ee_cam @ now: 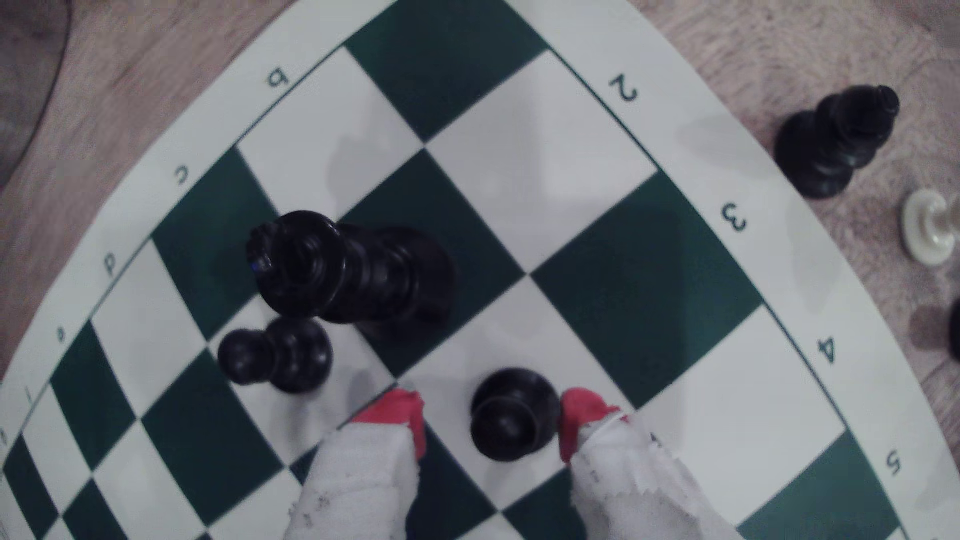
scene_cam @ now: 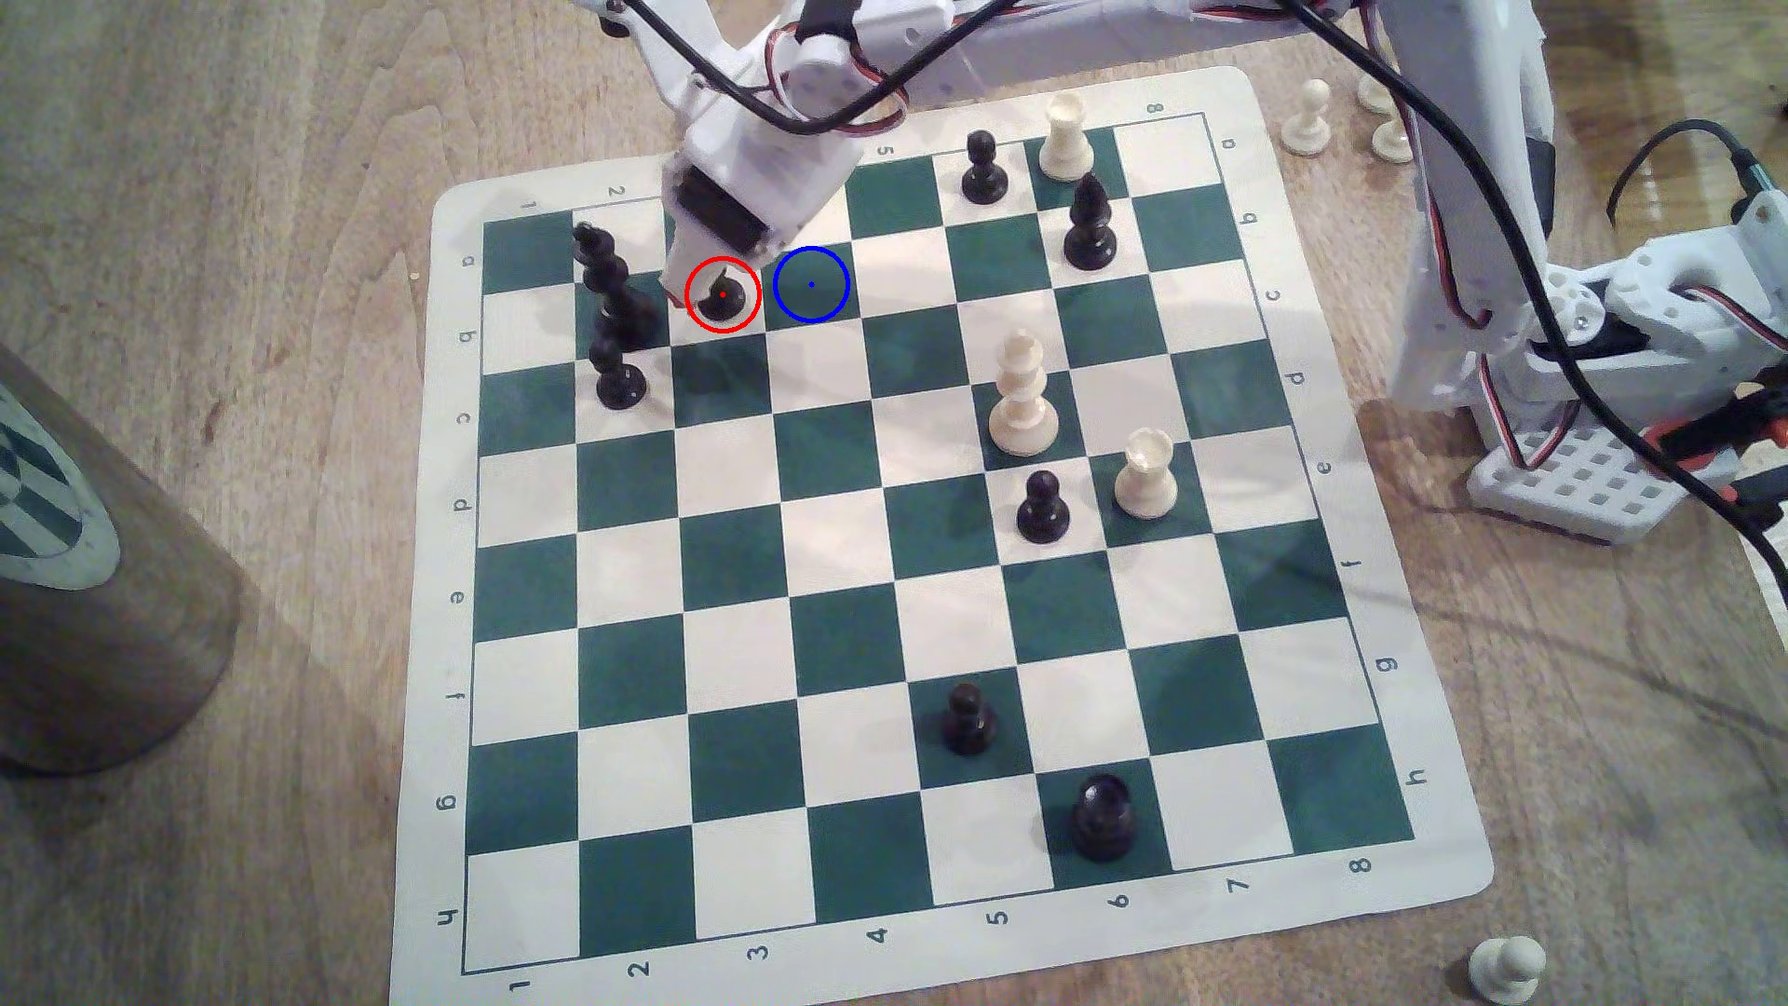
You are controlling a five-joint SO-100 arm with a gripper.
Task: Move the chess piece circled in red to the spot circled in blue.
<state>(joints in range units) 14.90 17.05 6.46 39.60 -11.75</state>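
Observation:
The chess piece, a small black pawn, stands inside the red ring on a white square near the board's far left corner in the exterior view. In the wrist view the pawn sits upright between my red-tipped fingers. One tip touches its side and the other stands a little apart. My gripper is open around it, and the white wrist hides the gripper from above. The spot is the dark green square with the blue ring, one square towards the exterior view's right of the pawn. It is bare.
A tall black piece and a black pawn stand close by, on the exterior view's left of the circled pawn. More black and cream pieces are scattered over the board. A brown cylinder stands off the board's left; the arm's base is at right.

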